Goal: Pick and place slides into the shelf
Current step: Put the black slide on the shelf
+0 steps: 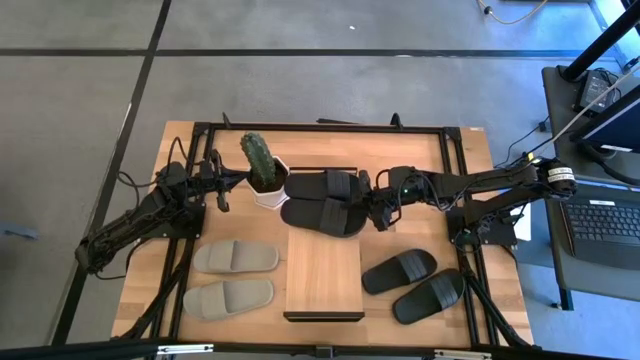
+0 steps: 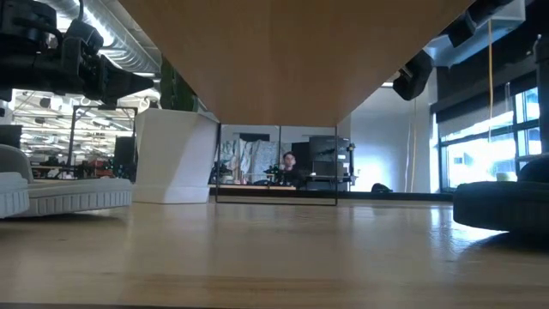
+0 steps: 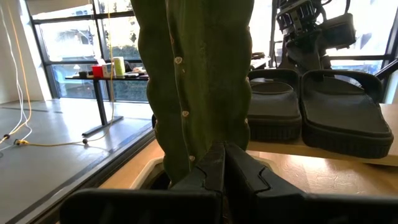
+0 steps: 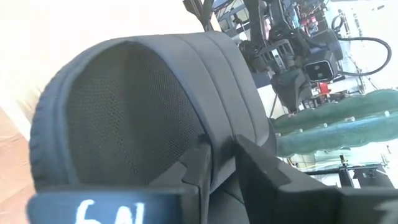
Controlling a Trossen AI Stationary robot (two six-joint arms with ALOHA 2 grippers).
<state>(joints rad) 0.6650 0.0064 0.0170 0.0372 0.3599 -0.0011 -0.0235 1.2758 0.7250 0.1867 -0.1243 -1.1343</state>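
Two black slides (image 1: 325, 185) (image 1: 322, 215) lie side by side, soles down, on the far end of the light wood shelf (image 1: 323, 285). My right gripper (image 1: 374, 208) reaches in from the right and is shut on the strap of the nearer one (image 4: 130, 106). Two more black slides (image 1: 398, 270) (image 1: 428, 296) lie on the table right of the shelf. Two grey-beige slides (image 1: 235, 257) (image 1: 228, 298) lie left of it. My left gripper (image 1: 222, 194) waits shut, close to the cactus (image 3: 193, 81). My right gripper has the rim of the slide's strap (image 4: 222, 146) between its two fingers, at the strap's opening that faces the table's right. One finger (image 4: 198, 171) stands on the lined inner side, the other (image 4: 264, 171) outside. The fingers come from the right, slanting slightly down. The slide's sole lies on the shelf.
A cactus in a white pot (image 1: 265, 190) stands just left of the slides on the shelf. A black metal frame (image 1: 320, 128) runs around the tabletop. A laptop (image 1: 605, 220) sits beyond the table's right edge.
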